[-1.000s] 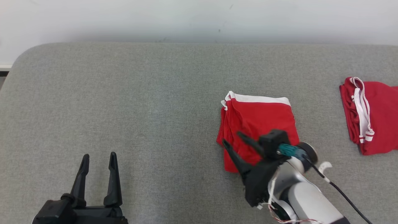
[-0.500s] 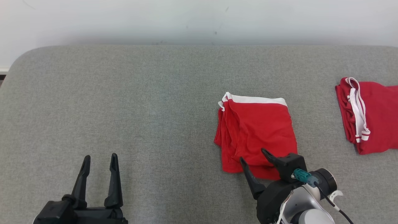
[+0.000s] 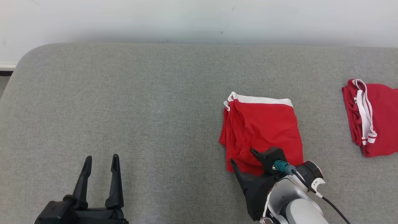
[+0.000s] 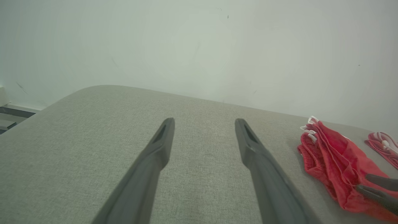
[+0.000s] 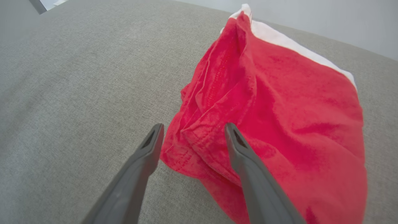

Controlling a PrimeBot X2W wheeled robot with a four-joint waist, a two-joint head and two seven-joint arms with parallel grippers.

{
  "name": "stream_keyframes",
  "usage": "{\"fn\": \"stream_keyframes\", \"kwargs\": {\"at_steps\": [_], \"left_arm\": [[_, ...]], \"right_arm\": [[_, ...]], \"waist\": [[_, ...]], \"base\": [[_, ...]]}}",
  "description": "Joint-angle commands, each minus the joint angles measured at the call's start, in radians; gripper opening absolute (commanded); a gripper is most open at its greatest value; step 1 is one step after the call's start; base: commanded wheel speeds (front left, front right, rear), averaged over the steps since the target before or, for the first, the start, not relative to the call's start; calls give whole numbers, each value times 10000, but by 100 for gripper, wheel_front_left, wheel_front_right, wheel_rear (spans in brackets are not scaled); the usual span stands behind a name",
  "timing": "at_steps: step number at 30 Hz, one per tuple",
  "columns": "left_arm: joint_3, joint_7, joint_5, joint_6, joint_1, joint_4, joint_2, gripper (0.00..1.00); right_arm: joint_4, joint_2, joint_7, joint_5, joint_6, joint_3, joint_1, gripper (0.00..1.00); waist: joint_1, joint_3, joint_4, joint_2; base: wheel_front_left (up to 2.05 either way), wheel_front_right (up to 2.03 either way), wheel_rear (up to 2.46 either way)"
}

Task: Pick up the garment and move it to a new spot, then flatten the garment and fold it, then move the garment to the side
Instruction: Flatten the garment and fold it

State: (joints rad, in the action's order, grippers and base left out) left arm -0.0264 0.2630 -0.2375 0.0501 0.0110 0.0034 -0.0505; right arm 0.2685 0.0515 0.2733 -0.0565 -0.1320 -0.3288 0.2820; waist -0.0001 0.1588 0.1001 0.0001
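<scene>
On gray cushion (image 3: 155,109) | garment (image 3: 264,127) corner btwn R end effector (image 3: 242,155) fingers, spread wide

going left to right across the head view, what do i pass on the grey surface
left gripper → folded red garment → second red garment at the right edge
</scene>
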Motion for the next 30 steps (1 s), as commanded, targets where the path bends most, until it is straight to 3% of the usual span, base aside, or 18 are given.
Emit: {"fn": "stream_keyframes", "kwargs": {"at_steps": [1, 13, 14, 17, 23, 30], "left_arm": [[9, 16, 47, -12, -101, -6, 0, 100], [-8, 16, -24, -81, 25, 14, 0, 100], [-19, 16, -27, -91, 39, 19, 0, 100], [-58, 16, -41, -117, 71, 6, 0, 100], [-57, 16, -47, -129, 77, -3, 0, 100], [7, 16, -76, -137, 21, -18, 0, 100]], "right_arm": [[64, -18, -40, 80, 29, -5, 99, 100], [688, -20, -239, 181, 29, 58, 427, 84], [725, -20, -252, 185, 29, 63, 432, 81], [806, -20, -287, 192, 29, 77, 482, 62], [799, -21, -385, 212, 29, 28, 457, 49], [519, -21, -401, 268, 29, -31, 171, 50]], "waist": [[1, 30, 30, -1], [1, 155, 42, -1], [1, 158, 35, -1], [1, 176, 31, -1], [1, 184, 58, -1], [1, 159, 26, -1]], "base": [[0, 0, 0], [0, 0, 0], [0, 0, 0], [0, 0, 0], [0, 0, 0], [0, 0, 0]]}}
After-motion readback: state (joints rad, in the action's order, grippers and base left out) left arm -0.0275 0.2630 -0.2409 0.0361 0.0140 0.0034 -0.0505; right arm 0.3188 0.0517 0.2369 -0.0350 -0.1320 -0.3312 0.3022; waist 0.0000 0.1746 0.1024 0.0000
